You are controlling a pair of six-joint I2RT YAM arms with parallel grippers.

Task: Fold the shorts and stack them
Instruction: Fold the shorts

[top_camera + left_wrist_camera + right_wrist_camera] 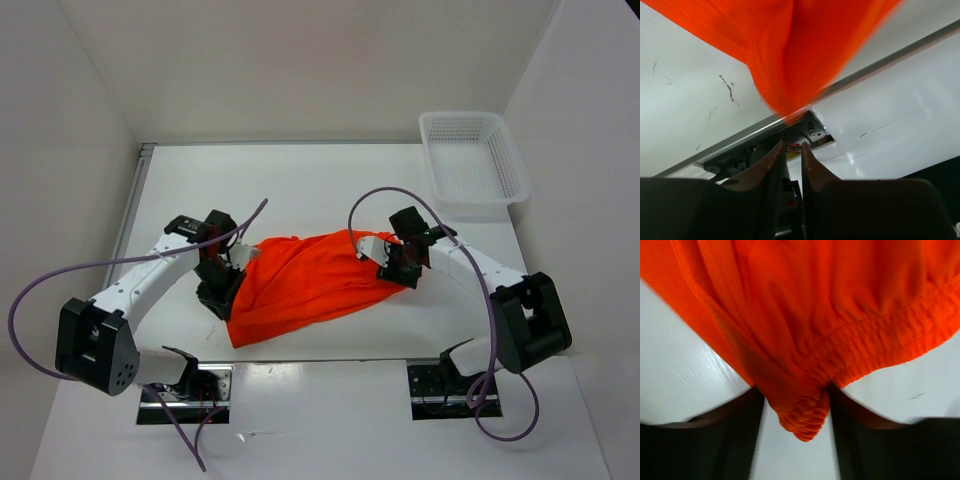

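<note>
The bright orange shorts (305, 285) lie bunched across the middle of the table between both arms. My right gripper (385, 262) is at their right end. In the right wrist view a bunched piece of the elastic waistband (802, 415) sits between its two dark fingers (845, 430), which stand open. My left gripper (222, 283) is at the shorts' left edge. In the left wrist view its fingers (775, 165) stand almost together with nothing between them, and a fold of orange fabric (790, 60) hangs just beyond the tips. The drawstring is hidden.
A white mesh basket (470, 160) stands at the far right corner of the table. White walls close in the left, back and right sides. The arm bases (185, 385) and their cables sit at the near edge. The left wrist view shows the table's front rail (740, 137).
</note>
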